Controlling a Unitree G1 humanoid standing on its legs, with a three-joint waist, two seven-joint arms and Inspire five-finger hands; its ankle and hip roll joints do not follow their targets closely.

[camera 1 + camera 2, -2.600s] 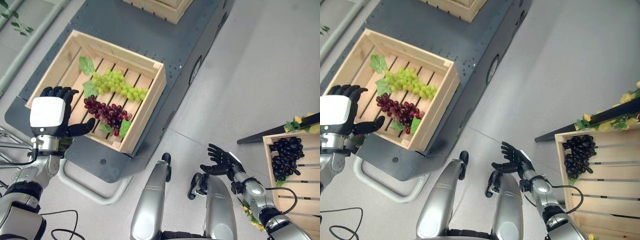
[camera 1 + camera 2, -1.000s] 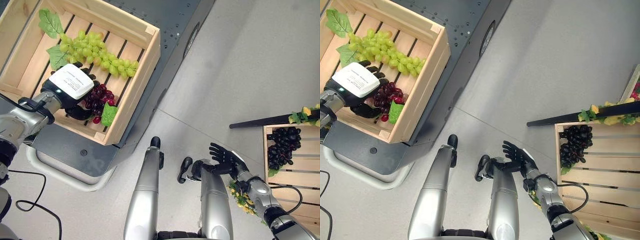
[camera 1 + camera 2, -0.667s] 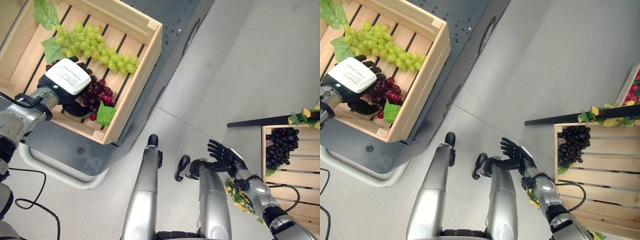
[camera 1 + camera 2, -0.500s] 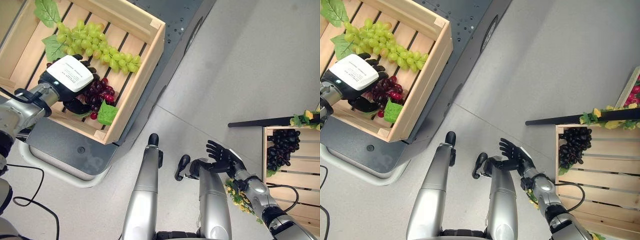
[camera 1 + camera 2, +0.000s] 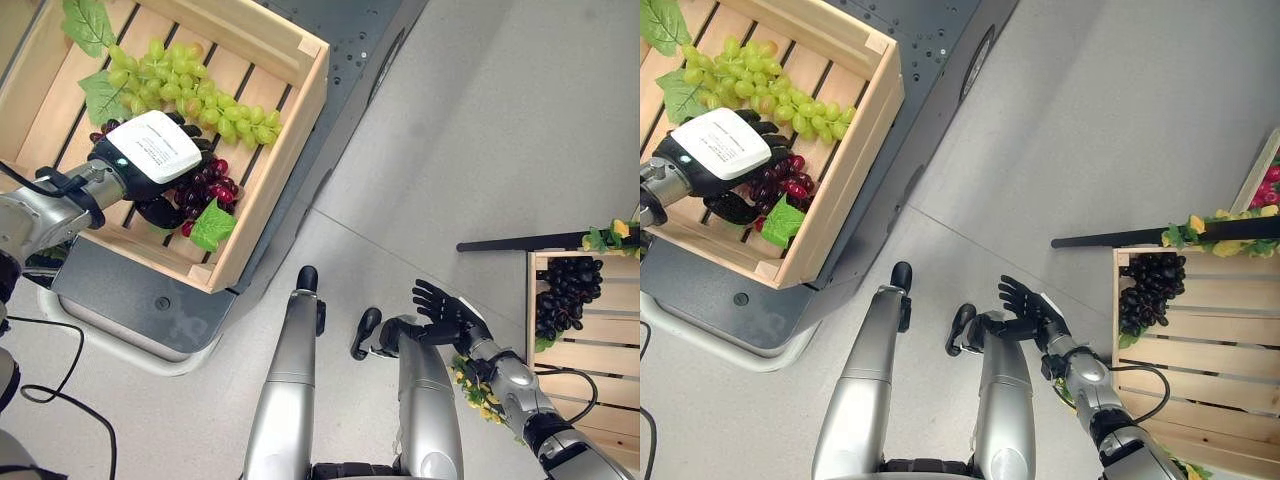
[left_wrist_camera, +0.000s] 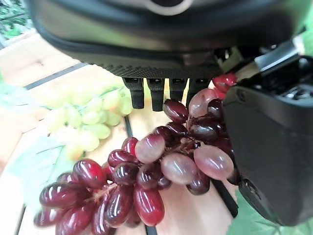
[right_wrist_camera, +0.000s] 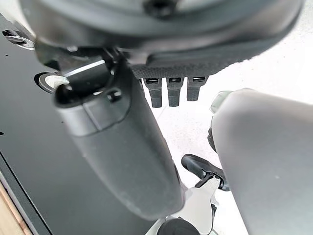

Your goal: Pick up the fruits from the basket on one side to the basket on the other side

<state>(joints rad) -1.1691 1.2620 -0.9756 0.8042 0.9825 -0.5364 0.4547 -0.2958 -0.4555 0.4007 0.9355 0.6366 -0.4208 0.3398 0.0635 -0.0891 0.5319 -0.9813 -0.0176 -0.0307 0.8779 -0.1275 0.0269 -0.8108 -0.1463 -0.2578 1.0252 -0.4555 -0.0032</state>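
A bunch of red grapes (image 5: 208, 188) with a green leaf lies in the wooden crate (image 5: 268, 175) at the left, next to a bunch of green grapes (image 5: 190, 90). My left hand (image 5: 155, 150) sits over the red bunch. In the left wrist view its thumb (image 6: 274, 147) presses on the red grapes (image 6: 161, 166) and the fingers reach over them. My right hand (image 5: 445, 312) hangs open low over the floor, away from both crates. A second wooden crate (image 5: 590, 400) at the right holds dark grapes (image 5: 558, 300).
The left crate stands on a dark grey cart (image 5: 350, 40) with a pale tube frame (image 5: 120, 350) at its near end. A black bar with yellow flowers and leaves (image 5: 530, 240) runs above the right crate. Grey floor (image 5: 480, 130) lies between the two crates.
My left hand has come down from the crate's near edge onto the red grapes and is still open. In the last half second it shifted slightly right. The right hand stayed put.
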